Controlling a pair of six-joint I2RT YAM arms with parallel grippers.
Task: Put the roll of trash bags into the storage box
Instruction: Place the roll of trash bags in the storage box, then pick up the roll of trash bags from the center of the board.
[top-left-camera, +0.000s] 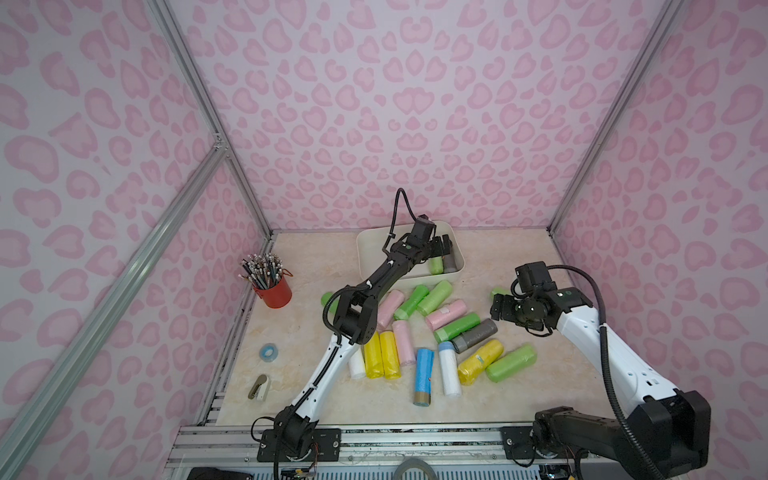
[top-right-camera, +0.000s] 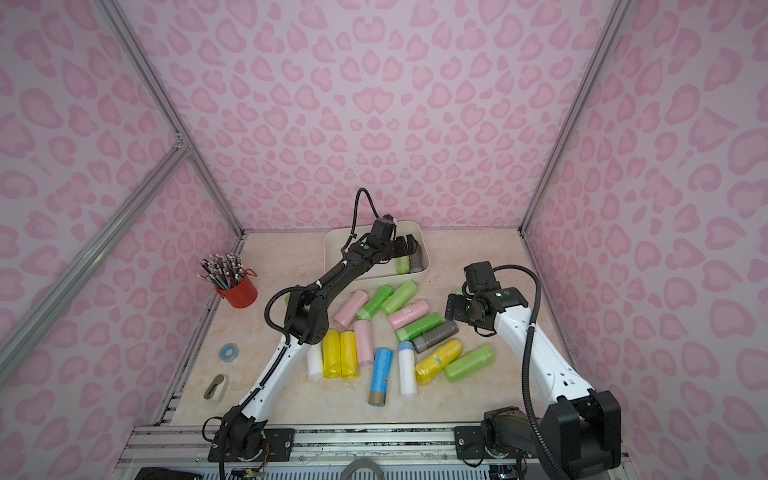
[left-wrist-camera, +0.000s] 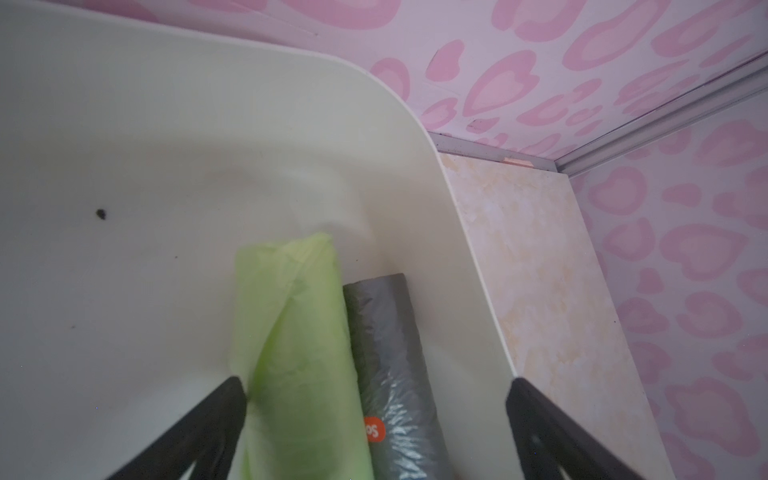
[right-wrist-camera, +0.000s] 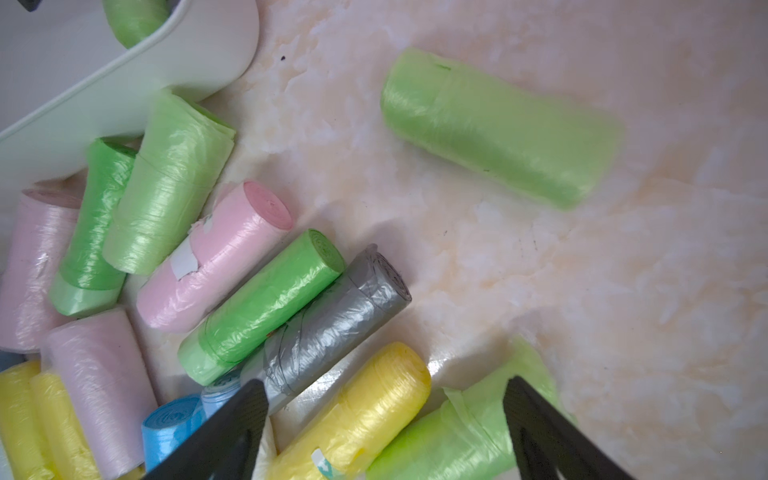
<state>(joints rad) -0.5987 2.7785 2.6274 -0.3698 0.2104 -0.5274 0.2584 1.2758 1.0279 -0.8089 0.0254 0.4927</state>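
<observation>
The cream-white storage box (top-left-camera: 365, 249) (top-right-camera: 332, 249) stands at the back of the table. A light green roll of trash bags (left-wrist-camera: 299, 332) (top-left-camera: 436, 265) lies on its floor beside a grey roll (left-wrist-camera: 386, 332) (top-left-camera: 449, 264), against the box wall (left-wrist-camera: 436, 232). My left gripper (top-left-camera: 442, 245) (left-wrist-camera: 376, 384) hangs open just above these two, holding nothing. My right gripper (top-left-camera: 498, 309) (right-wrist-camera: 384, 386) hovers open over the right of the table, above a yellow roll (right-wrist-camera: 365, 411) and a green roll (right-wrist-camera: 457, 432).
Several loose rolls (top-left-camera: 415, 332) in green, pink, yellow, grey, blue and white lie in front of the box. One green roll (right-wrist-camera: 498, 124) lies apart at the right. A red pencil cup (top-left-camera: 276, 291), a blue tape roll (top-left-camera: 268, 352) and a stapler (top-left-camera: 259, 388) sit at the left.
</observation>
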